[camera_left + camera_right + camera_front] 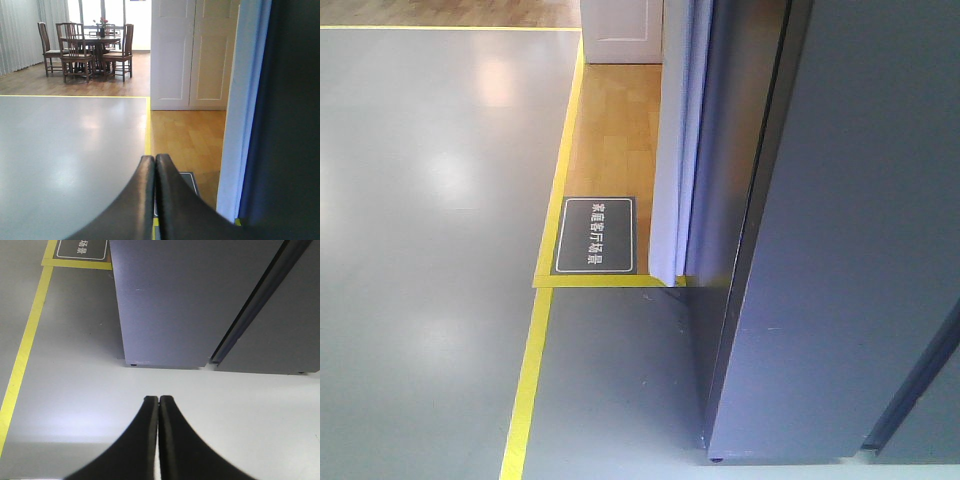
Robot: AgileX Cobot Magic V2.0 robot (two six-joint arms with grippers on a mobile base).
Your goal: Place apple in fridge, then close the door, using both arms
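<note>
Both tools (154, 159) (158, 399) pressed closed (empty, touching nthg).

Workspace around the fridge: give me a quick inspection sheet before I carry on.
Surface: glossy grey floor with yellow tape lines; wood flooring beyond.
Job's things: dark grey fridge seen from outside, door state unclear; apple not seen.
Clutter: dark floor sign with white characters.
Grippers: left end effector shut, empty; right end effector shut, empty.
Cables: nothing seen.
Surroundings: white panelled doors, dining table with chairs, a second grey cabinet beside the fridge.
</note>
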